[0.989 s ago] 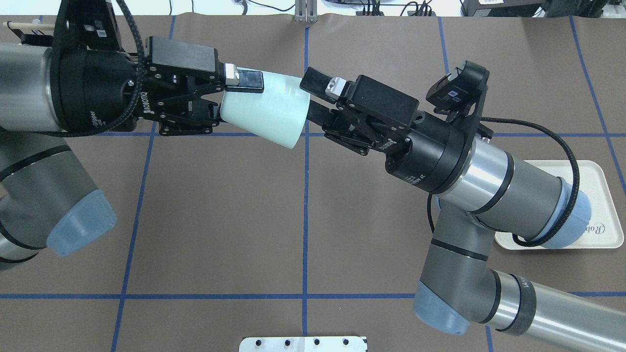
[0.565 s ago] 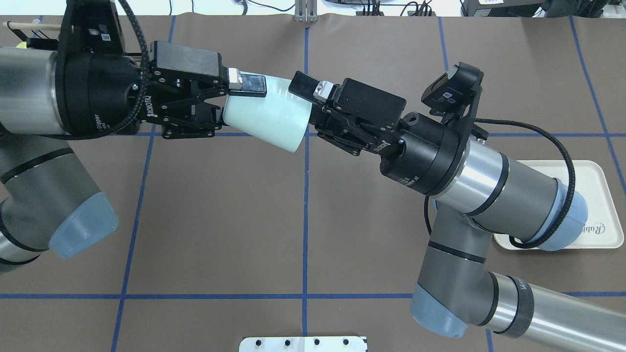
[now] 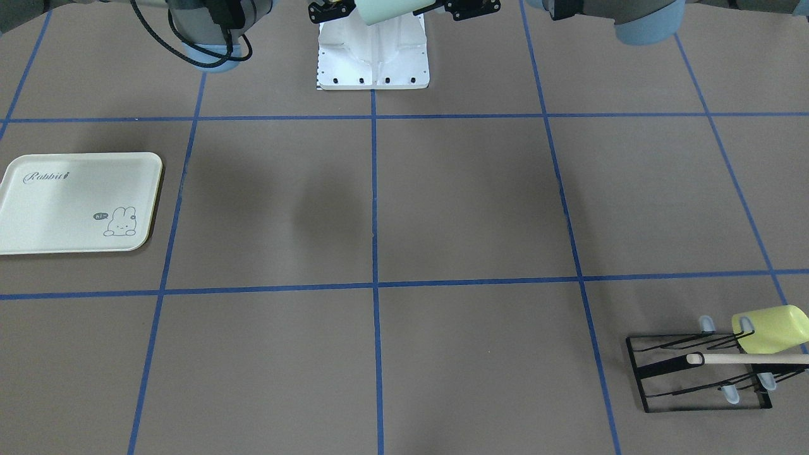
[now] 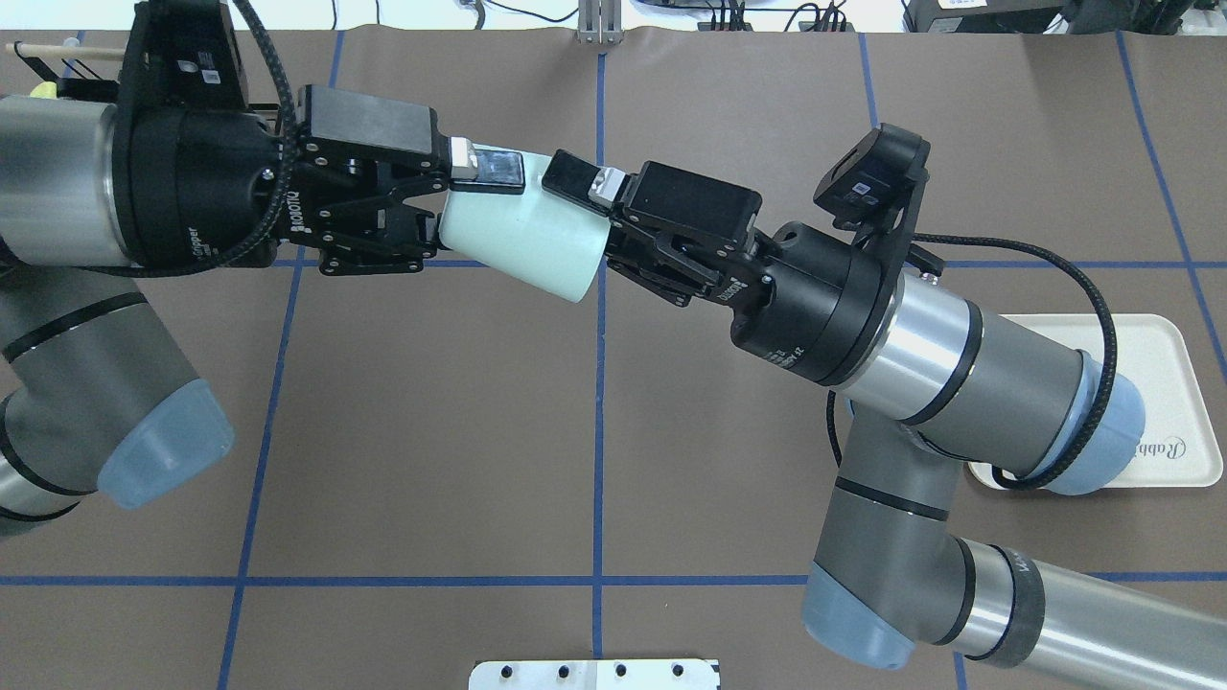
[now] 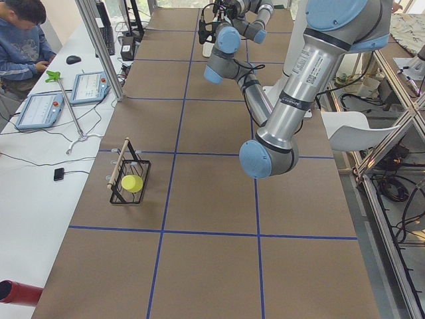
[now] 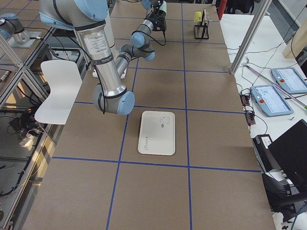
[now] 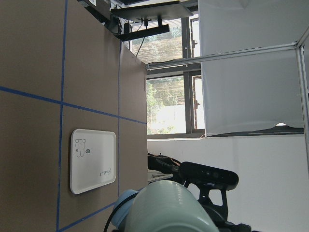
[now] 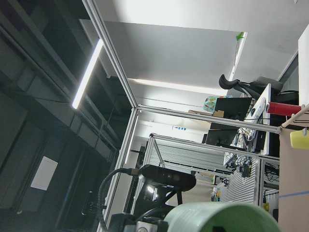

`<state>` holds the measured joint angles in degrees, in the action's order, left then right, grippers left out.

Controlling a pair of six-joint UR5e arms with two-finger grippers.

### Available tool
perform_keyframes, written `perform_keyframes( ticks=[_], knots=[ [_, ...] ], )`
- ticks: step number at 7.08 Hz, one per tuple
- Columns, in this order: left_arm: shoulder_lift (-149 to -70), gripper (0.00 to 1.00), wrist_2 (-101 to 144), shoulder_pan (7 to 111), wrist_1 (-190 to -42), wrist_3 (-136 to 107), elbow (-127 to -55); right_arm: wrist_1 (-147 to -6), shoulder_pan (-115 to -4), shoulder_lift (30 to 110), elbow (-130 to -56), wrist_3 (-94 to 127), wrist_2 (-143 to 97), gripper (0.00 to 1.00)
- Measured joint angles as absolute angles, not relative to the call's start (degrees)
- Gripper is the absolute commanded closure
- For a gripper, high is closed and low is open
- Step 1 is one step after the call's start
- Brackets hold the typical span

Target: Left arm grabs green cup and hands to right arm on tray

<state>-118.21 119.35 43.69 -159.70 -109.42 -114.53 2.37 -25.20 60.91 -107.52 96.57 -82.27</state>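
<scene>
The pale mint-green cup (image 4: 522, 235) is held on its side in the air above the table's far middle. My left gripper (image 4: 458, 206) is shut on its narrow base end. My right gripper (image 4: 587, 222) is open at the wide rim end. Its upper finger (image 4: 573, 180) lies over the cup's outer wall and its lower finger is hidden behind the cup. The cup also shows in the front-facing view (image 3: 382, 9), the left wrist view (image 7: 166, 210) and the right wrist view (image 8: 217, 217). The cream tray (image 4: 1165, 383) lies flat on the table, partly under the right arm, and shows bare in the front-facing view (image 3: 76, 202).
A black wire rack (image 3: 695, 373) holds a yellow-green cup (image 3: 768, 328) and a wooden stick (image 3: 746, 359) at the far corner on my left side. The white robot base plate (image 3: 373, 54) is at my edge. A person (image 5: 20, 33) sits beside the table.
My right gripper has moved left toward the cup, and its upper finger now overlaps the cup's wide end. The left gripper still holds the cup, almost unmoved.
</scene>
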Motion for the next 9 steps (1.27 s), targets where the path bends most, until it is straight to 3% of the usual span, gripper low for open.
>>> perform_keyframes(
  ticks=[2,3,4,9],
  knots=[
    [-118.21,1.00,119.36,43.68,-159.74,-109.42,-114.43,2.23,-25.08,60.91,-107.62,96.51,-82.27,0.78],
    [-118.21,0.73,119.36,43.68,-159.72,-109.42,-114.38,2.28,-25.05,60.91,-107.70,96.51,-82.29,0.92],
    [-118.21,0.01,119.38,43.68,-159.76,-109.34,-114.28,2.38,-25.06,60.88,-107.94,96.50,-82.32,1.00],
    [-120.51,0.00,119.30,43.61,-159.67,-108.77,-114.04,2.84,-25.07,60.98,-109.25,96.58,-82.43,1.00]
  ],
)
